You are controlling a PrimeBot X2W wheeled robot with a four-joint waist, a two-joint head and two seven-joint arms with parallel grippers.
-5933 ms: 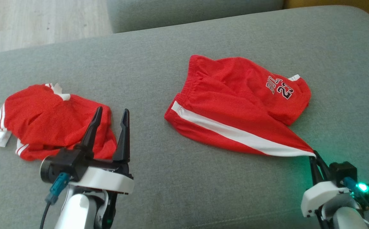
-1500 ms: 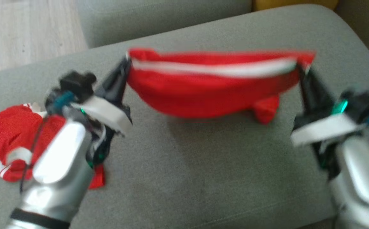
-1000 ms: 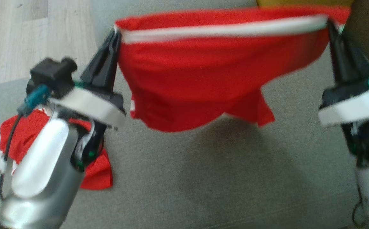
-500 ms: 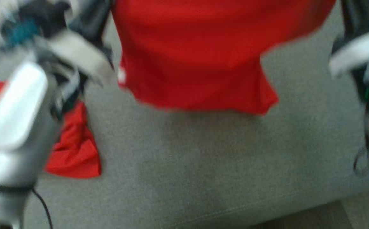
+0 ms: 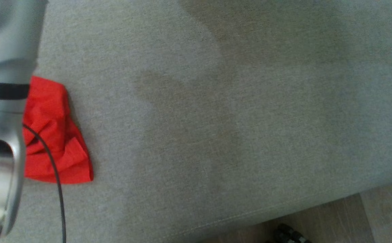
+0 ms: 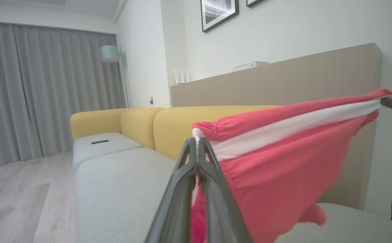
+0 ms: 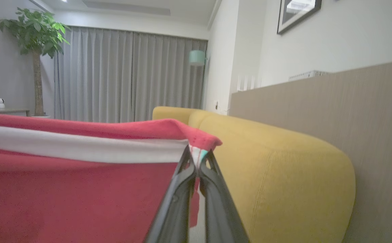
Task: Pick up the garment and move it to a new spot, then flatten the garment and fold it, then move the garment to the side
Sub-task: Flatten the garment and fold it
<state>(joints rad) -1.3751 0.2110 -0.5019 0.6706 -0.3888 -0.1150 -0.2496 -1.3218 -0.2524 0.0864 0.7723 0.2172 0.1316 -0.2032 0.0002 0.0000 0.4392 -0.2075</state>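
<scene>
The left gripper (image 6: 197,143) and right gripper (image 7: 196,153) each pinch an end of the red fabric shorts with a white stripe (image 6: 277,175), stretched aloft between them. A crumpled red cloth (image 5: 54,135) lies at nine o'clock on the grey fabric cushion (image 5: 216,118).

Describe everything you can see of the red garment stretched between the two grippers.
The red garment looks like soft knit cloth, with a white stripe along its top edge and a gathered, elastic-looking band at one end. It hangs in the air, pulled taut along the stripe. The left gripper is shut on the gathered corner, the right gripper on the opposite corner. The rest sags loose below.
</scene>
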